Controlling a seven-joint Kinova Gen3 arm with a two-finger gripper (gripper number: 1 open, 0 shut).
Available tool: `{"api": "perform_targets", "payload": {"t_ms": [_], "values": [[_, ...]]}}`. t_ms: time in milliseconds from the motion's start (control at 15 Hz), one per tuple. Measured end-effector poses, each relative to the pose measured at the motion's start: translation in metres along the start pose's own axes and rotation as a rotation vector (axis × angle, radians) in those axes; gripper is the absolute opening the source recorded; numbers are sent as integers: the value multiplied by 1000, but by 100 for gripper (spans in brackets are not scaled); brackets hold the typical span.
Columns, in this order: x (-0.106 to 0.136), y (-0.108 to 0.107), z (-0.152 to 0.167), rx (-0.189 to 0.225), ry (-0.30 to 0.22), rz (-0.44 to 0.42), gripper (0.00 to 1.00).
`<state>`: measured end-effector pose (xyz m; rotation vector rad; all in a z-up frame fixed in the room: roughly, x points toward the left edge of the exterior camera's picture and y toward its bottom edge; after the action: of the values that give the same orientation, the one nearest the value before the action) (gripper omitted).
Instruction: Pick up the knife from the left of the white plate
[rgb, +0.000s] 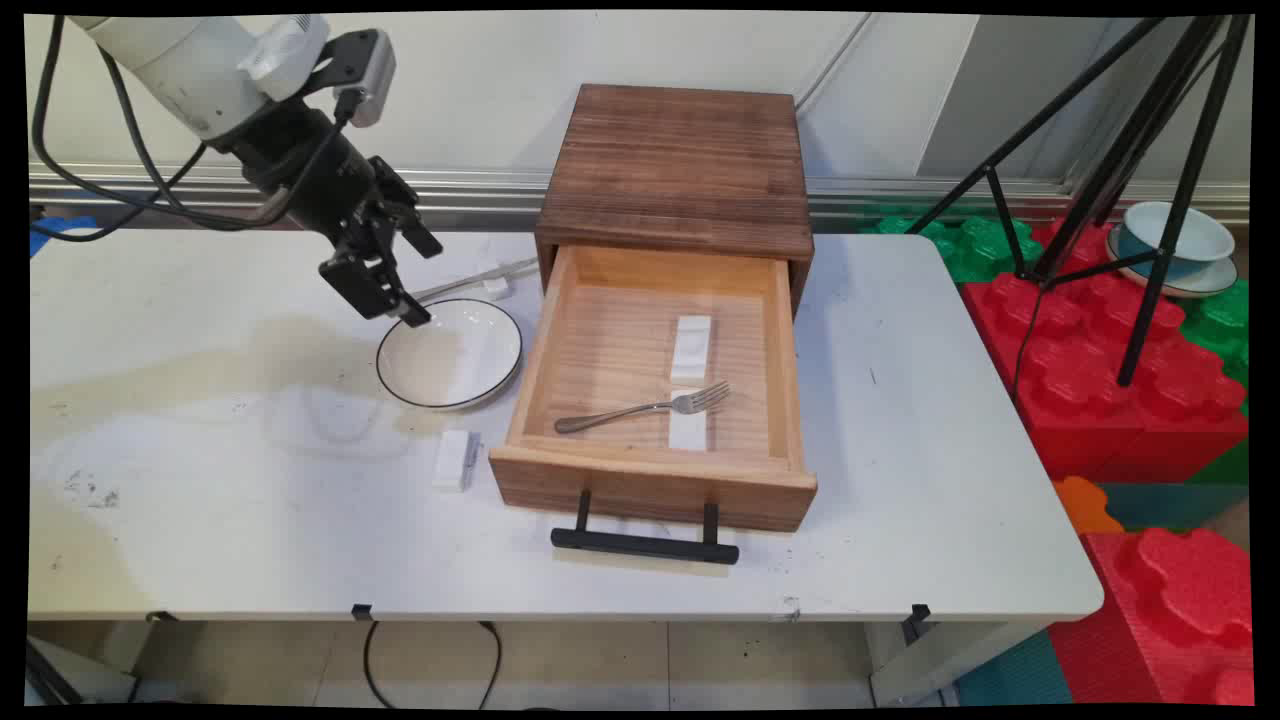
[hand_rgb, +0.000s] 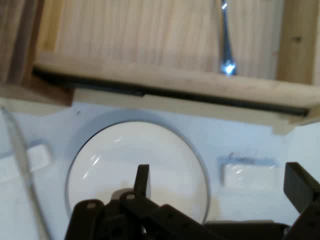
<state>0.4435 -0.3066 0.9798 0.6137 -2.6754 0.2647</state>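
My gripper (rgb: 421, 281) hangs open well above the far left rim of a white plate with a dark rim (rgb: 450, 353), with nothing between its fingers. In the hand view the plate (hand_rgb: 135, 165) lies below the gripper (hand_rgb: 220, 184), one fingertip (hand_rgb: 142, 179) over its middle and the other off to the right. To the right of the plate stands a wooden cabinet (rgb: 680, 160) with its drawer (rgb: 655, 470) pulled out. A metal fork (rgb: 645, 407) lies in the drawer, and its handle (hand_rgb: 226, 40) shows in the hand view.
A small white block (rgb: 455, 458) lies on the table in front of the plate, also visible as the white block (hand_rgb: 250, 175) in the hand view. A white strip (rgb: 691, 346) lies in the drawer. A metal knife on a white block lies behind the plate. A black tripod (rgb: 1150, 200) and foam blocks (rgb: 1100, 360) stand at the right.
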Motion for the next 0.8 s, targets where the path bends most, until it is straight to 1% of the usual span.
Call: {"api": "perform_targets", "payload": {"t_ms": [67, 333, 600, 667, 800], "values": [[-6, -9, 0, 12, -17, -3, 100], [-22, -28, 2, 38, -56, -16, 100], [-35, -47, 10, 64, -84, -34, 100], [-40, -56, 15, 76, -94, -41, 100], [-45, -67, 21, 91, -102, -49, 100]]}}
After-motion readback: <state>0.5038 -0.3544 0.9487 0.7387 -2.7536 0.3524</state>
